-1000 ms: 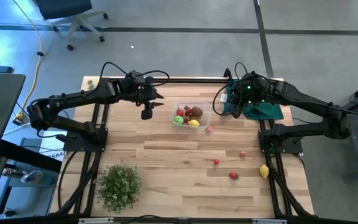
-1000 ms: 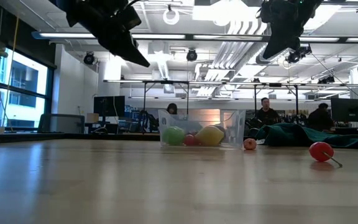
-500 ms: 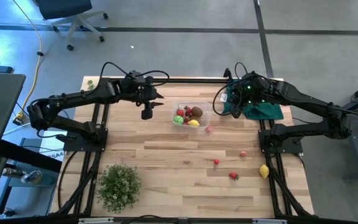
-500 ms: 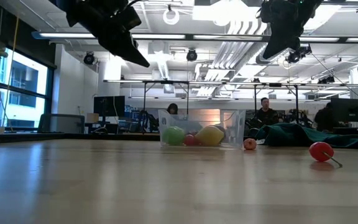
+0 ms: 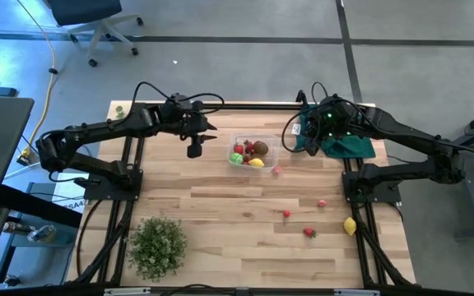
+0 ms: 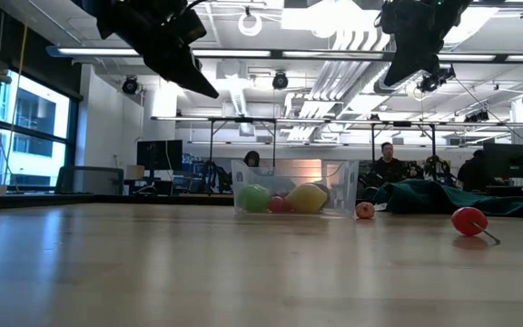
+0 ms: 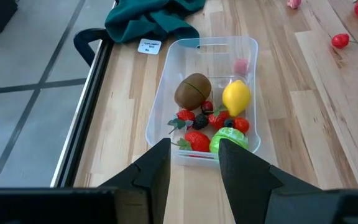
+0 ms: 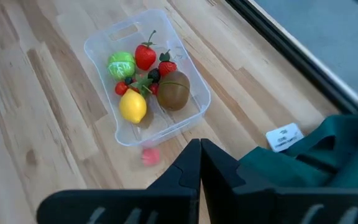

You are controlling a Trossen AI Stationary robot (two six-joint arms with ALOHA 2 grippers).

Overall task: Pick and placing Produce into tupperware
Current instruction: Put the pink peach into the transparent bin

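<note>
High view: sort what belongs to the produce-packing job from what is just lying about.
Job:
clear plastic rectangular tub already holding fruit
yellow toy lemon on the table
small red toy fruits on the table

Lying about:
bushy green plant
dark green cloth

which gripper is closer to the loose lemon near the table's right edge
Right. The right gripper hangs over the green cloth at the table's far right, on the lemon's side. The left gripper hangs left of the tub, much farther away.

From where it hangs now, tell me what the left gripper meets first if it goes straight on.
Probably the tupperware: the left gripper, open and empty, points at its near wall, with strawberries just behind. Depth is unclear.
</note>
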